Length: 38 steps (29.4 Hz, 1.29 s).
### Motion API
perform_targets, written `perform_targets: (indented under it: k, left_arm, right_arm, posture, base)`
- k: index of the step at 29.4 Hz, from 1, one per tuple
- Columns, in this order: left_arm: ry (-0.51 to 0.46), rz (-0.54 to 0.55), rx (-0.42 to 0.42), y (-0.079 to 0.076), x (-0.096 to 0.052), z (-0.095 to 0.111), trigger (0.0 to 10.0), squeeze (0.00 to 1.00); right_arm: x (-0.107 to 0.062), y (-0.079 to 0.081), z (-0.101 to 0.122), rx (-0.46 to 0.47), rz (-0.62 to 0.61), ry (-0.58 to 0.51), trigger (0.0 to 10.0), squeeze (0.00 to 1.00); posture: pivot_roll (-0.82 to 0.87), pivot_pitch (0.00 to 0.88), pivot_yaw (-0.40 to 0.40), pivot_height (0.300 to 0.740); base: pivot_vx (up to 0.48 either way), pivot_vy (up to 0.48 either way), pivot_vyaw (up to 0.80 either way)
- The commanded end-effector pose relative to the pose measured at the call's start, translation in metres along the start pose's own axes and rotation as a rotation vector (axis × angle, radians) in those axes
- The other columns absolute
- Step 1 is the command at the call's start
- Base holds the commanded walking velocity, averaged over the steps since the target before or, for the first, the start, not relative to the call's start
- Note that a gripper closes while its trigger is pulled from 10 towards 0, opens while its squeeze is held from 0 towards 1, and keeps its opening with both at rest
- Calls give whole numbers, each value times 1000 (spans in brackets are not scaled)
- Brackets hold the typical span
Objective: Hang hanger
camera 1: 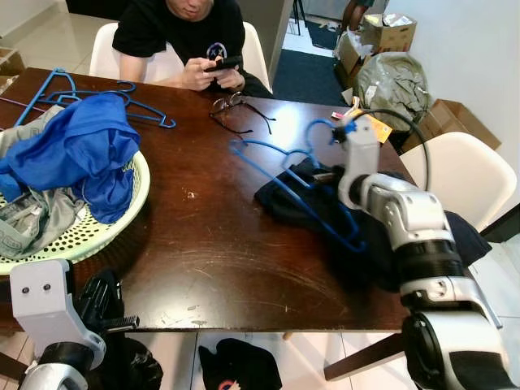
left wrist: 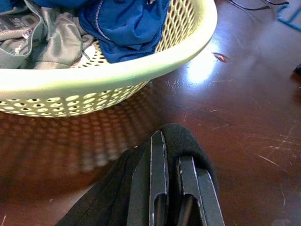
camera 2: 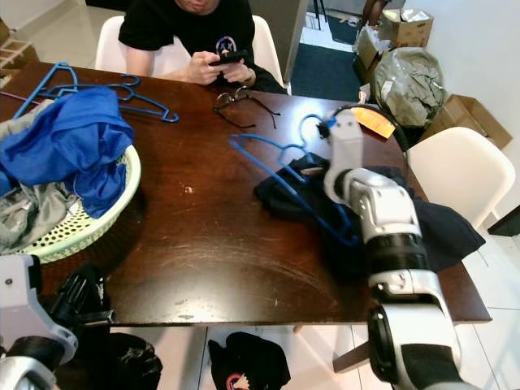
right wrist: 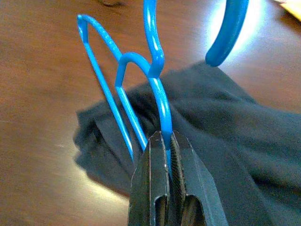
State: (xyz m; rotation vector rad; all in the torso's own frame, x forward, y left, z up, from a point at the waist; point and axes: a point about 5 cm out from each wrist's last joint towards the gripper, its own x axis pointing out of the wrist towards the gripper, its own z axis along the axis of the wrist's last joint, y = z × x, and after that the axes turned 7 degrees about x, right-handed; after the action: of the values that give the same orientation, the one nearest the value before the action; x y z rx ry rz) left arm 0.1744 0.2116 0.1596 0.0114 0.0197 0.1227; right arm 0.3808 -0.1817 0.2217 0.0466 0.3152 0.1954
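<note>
A blue plastic hanger [camera 1: 260,146] lies tilted over a black garment [camera 1: 276,210] on the right half of the dark wooden table [camera 1: 203,244]. My right gripper [right wrist: 168,141] is shut on the hanger's wire [right wrist: 155,56] just below the hook, holding that end a little above the garment. My left gripper [left wrist: 171,188] sits low at the table's near left edge, beside the basket. Its fingers [left wrist: 157,174] are shut on a fold of black cloth [left wrist: 188,141], which hangs down toward the floor [camera 1: 122,357].
A pale green laundry basket [camera 1: 138,195] with blue and grey clothes stands at the left. More blue hangers [camera 1: 138,106] and glasses [camera 1: 236,110] lie further back. A person [camera 1: 183,32] sits across the table holding a phone. A white chair [camera 1: 459,166] stands at the right.
</note>
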Motion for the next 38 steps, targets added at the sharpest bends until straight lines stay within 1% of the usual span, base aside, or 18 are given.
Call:
perform_targets:
  k: [1,2,7,10,13,15,16,17,19,21,23,24,25,27,30,33,35,38]
  left_arm:
    - [-26,-28,8,-2,1,3,10000,0]
    - [-26,-30,8,-2,2,3,10000,0]
    - [-27,-36,7,-3,3,2,10000,0]
    - [-27,-36,7,-3,3,2,10000,0]
    - [-27,-40,6,-4,4,2,10000,0]
    - [-27,-40,6,-4,4,2,10000,0]
    - [-28,-41,5,-4,4,2,10000,0]
    - [-28,-41,5,-4,4,2,10000,0]
    - [-28,-42,5,-4,4,2,10000,0]
    - [-28,-44,2,-5,4,2,10000,0]
    - [-29,-45,2,-6,4,2,10000,0]
    - [-29,-45,1,-6,4,1,10000,0]
    - [-28,-46,1,-6,4,1,10000,0]
    - [-28,-45,0,-6,4,1,10000,0]
    - [-29,-45,-1,-7,4,1,10000,0]
    - [-29,-46,-2,-7,4,1,10000,0]
    - [-29,-46,-2,-7,4,1,10000,0]
    - [-29,-46,-2,-7,4,1,10000,0]
  right_arm:
    - [-5,-5,-7,-7,-44,21,0,0]
    - [-6,-4,-9,-7,-44,27,0,0]
    - [-7,15,-27,16,34,76,0,0]
    - [-8,18,-30,14,41,87,0,0]
    - [-9,36,-46,15,97,112,0,0]
    - [-9,36,-46,15,97,112,0,0]
    - [-10,43,-49,17,122,114,0,0]
    - [-10,43,-49,17,122,114,0,0]
    - [-11,49,-52,20,140,116,0,0]
    - [-14,59,-55,27,203,121,0,0]
    - [-15,61,-56,30,219,123,0,0]
    - [-16,63,-56,32,239,131,1765,0]
    - [-16,63,-56,33,249,138,10000,0]
    - [-17,65,-56,38,274,139,10000,0]
    - [-21,69,-53,54,363,138,10000,0]
    - [-22,71,-52,57,397,140,10000,0]
    - [-26,73,-48,59,465,139,10000,0]
    - [-28,74,-47,60,485,139,10000,0]
  posture:
    - [179,88,-123,735]
    - [179,88,-123,735]
    - [173,89,-117,735]
    - [173,89,-117,735]
    - [171,89,-116,735]
    - [171,89,-116,735]
    - [172,88,-117,735]
    - [172,88,-117,735]
    - [173,86,-116,735]
    - [172,83,-118,735]
    - [172,83,-118,735]
    - [172,81,-120,735]
    - [172,81,-120,735]
    - [172,78,-123,735]
    - [174,77,-124,735]
    - [174,77,-124,735]
    - [174,74,-125,735]
    - [173,74,-126,735]
  base:
    - [0,0,0]
    - [0,0,0]
    - [0,0,0]
    - [0,0,0]
    - [0,0,0]
    - [0,0,0]
    - [0,0,0]
    - [0,0,0]
    - [0,0,0]
    - [0,0,0]
    - [0,0,0]
    - [0,0,0]
    - [0,0,0]
    - [0,0,0]
    - [0,0,0]
    - [0,0,0]
    - [0,0,0]
    - [0,0,0]
